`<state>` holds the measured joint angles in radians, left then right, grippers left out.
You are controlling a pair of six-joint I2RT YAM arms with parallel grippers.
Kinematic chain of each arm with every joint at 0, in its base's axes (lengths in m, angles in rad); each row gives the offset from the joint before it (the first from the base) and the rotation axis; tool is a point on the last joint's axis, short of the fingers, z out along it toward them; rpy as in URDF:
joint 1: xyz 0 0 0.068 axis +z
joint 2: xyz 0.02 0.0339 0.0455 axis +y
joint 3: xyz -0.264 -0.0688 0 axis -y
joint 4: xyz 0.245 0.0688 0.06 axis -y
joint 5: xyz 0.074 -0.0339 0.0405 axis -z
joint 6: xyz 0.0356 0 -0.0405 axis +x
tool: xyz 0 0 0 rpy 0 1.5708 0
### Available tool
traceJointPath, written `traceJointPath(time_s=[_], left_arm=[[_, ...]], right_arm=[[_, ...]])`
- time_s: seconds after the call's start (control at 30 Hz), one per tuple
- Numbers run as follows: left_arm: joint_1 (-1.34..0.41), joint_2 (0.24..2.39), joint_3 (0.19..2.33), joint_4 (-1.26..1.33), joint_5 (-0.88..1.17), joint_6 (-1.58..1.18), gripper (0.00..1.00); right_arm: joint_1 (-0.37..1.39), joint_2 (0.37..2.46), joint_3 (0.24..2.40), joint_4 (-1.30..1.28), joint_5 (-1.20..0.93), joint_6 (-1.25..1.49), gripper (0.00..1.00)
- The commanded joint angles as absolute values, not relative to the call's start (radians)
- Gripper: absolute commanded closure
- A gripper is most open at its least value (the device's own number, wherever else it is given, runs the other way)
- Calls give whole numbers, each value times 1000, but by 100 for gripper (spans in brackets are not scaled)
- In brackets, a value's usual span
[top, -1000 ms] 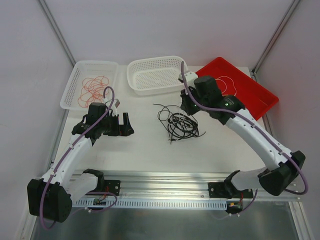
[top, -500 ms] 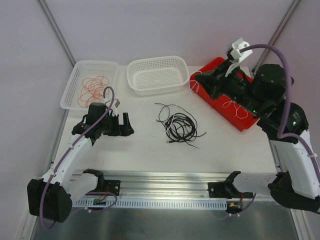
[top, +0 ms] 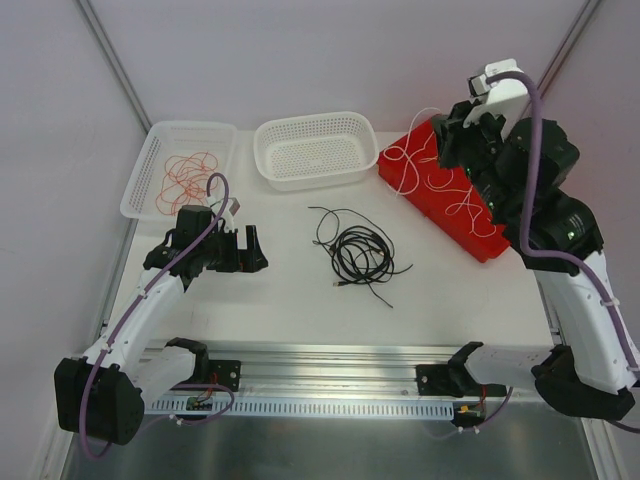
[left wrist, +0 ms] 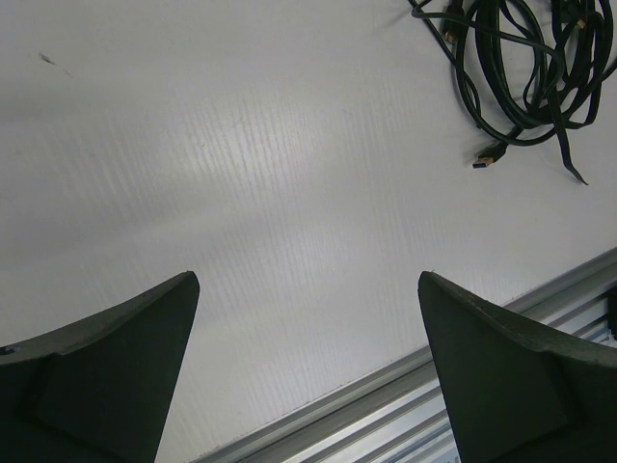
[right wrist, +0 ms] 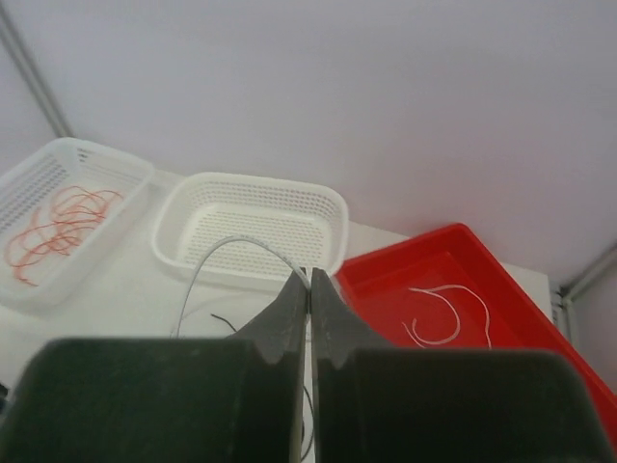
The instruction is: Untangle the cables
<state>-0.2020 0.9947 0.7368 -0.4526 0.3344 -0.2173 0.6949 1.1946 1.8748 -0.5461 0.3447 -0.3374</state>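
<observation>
Near the centre of the overhead frame, a loose, roughly round coil of black cords [top: 360, 252] lies flat on the white table [top: 280, 300]. Stray ends trail toward the upper left and lower right. From the left wrist camera the coil is cut off at the upper right corner, with one metal-tipped plug [left wrist: 490, 154] pointing lower left.

The left gripper [left wrist: 308, 289] sits low over bare table with its jaws spread wide and nothing between them.

At the upper right, the right gripper [right wrist: 309, 280] is raised, clenched on a thin white wire [top: 415, 165]. The wire loops down over the glossy red tray [top: 470, 240], but where it ends is hard to make out.

Red-orange wires [top: 185, 175] curl inside the white mesh basket [top: 140, 195] at the upper left.
</observation>
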Motion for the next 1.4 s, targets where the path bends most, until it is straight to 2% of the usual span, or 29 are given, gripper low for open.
traceJointPath(time_s=[0.0,0.3,0.53,0.77,0.83,0.87,0.9,0.93,0.97,1.07,1.17,1.37], left_arm=[[-201,982,742,-448,337,-195,1],[-201,980,744,-448,345,-196,1],[-201,985,745,-448,354,-198,1],[-199,991,746,-446,370,-198,1],[-201,991,747,-448,374,-199,1],[-201,989,747,-448,376,-198,1],[-201,989,746,-448,376,-198,1],[-201,989,747,-448,377,-199,1],[-201,989,747,-448,377,-199,1],[-201,991,749,-446,380,-199,1],[-201,988,747,-448,379,-199,1],[-201,986,745,-448,370,-199,1]], right_arm=[[574,1218,1839,-500,465,-329,99],[126,1311,1680,-479,314,-94,99],[-64,1439,1557,-370,362,-5,99],[-190,1597,1497,-406,305,121,99],[-222,1632,1471,-425,287,168,92],[-232,1643,1460,-434,282,176,82],[-241,1652,1460,-469,285,186,77],[-242,1657,1460,-486,296,198,69],[-242,1652,1460,-497,299,199,49],[-230,1599,1437,-515,293,215,29],[-181,1505,1388,-523,313,209,20],[-25,1344,1223,-482,247,204,18]])
